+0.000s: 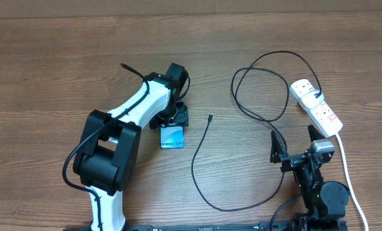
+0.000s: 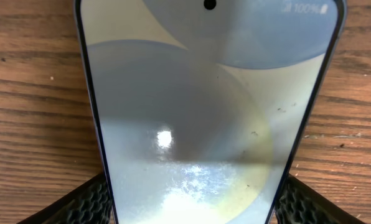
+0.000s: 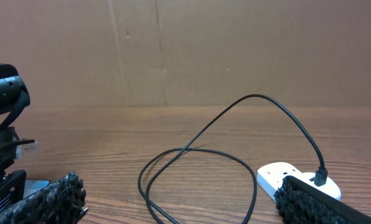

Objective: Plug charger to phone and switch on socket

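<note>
The phone [image 1: 172, 139] lies flat on the wooden table, its "Galaxy S24+" band toward the front. My left gripper [image 1: 172, 119] is over its far end. In the left wrist view the phone's light screen [image 2: 204, 112] fills the frame, and both fingers of the left gripper [image 2: 192, 202] press against its black edges. The charger [image 1: 200, 163] is a thin black cable looping across the table; its tip [image 1: 210, 117] lies free, right of the phone. The socket [image 1: 316, 106] lies at the right with a plug in it. My right gripper [image 1: 295, 141] is open and empty, left of the socket's near end.
The thick white cord [image 1: 345, 167] runs from the socket toward the front edge beside the right arm. In the right wrist view the cable loop [image 3: 198, 152] and socket [image 3: 279, 177] lie between the open fingers [image 3: 182, 205]. A brown wall stands behind the table.
</note>
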